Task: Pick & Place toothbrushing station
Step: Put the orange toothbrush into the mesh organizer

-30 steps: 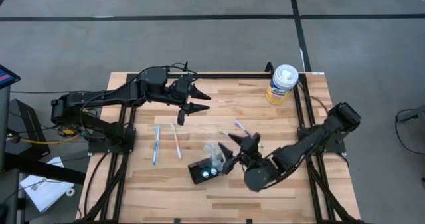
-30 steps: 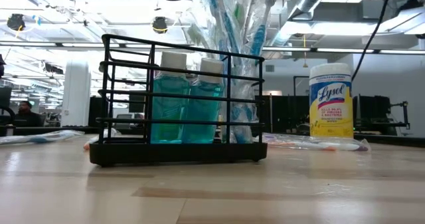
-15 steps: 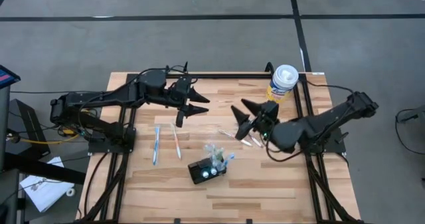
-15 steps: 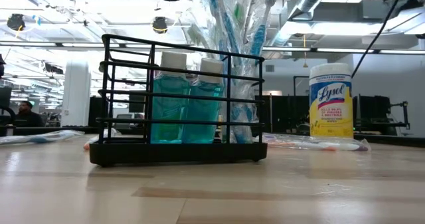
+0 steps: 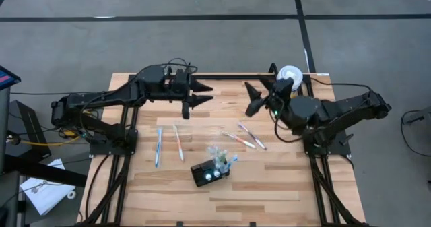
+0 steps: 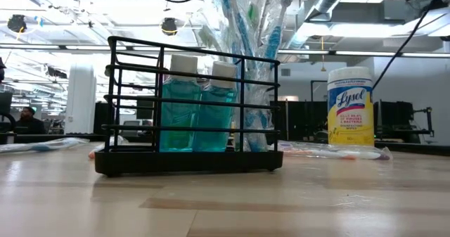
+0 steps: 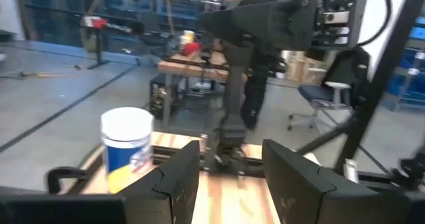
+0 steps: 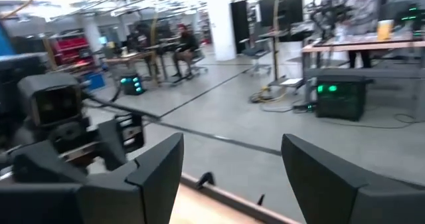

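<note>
Black wire-rack toothbrushing station (image 5: 210, 172) sits near your worktop's (image 5: 283, 186) front edge, ungripped. Left gripper (image 5: 196, 94) and right gripper (image 5: 256, 97) hover at the back, both spread, empty. Risk: descending fingers snag the protruding wrapped toothbrushes (image 5: 222, 156) and tip it.

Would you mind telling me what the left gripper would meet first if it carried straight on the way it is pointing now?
Probably the right gripper. The left gripper, open, points across the table's far side toward it, and the gap between them looks bare. Their heights are unclear, so it might pass by.
</note>
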Tool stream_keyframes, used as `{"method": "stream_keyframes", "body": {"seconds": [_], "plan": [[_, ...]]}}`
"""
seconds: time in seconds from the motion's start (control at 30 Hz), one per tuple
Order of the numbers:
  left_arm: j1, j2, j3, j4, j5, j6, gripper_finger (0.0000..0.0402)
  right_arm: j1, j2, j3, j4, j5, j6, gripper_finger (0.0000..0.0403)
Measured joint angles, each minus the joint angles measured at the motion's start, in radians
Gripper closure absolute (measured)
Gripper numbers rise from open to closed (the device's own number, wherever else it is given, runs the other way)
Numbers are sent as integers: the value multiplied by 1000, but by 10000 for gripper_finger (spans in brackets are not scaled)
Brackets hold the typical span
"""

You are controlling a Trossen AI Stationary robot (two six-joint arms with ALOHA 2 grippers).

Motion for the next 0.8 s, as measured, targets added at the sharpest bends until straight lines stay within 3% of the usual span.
{"method": "stream_keyframes", "body": {"seconds": [0.2,0.4,0.53,0.67,0.8], "plan": [[48,-9,0,99,-6,-63,243,-86,-15,0,16,32,-5,159],[53,-16,0,117,-137,-134,243,-124,-11,0,-3,132,-6,159],[49,-20,0,120,-134,-195,243,-141,-12,0,-73,125,-7,159],[58,-12,1,141,-62,-254,243,-174,-30,-2,-153,38,-7,159],[68,-1,0,137,-63,-332,243,-208,-84,0,-246,-136,41,159]]}}
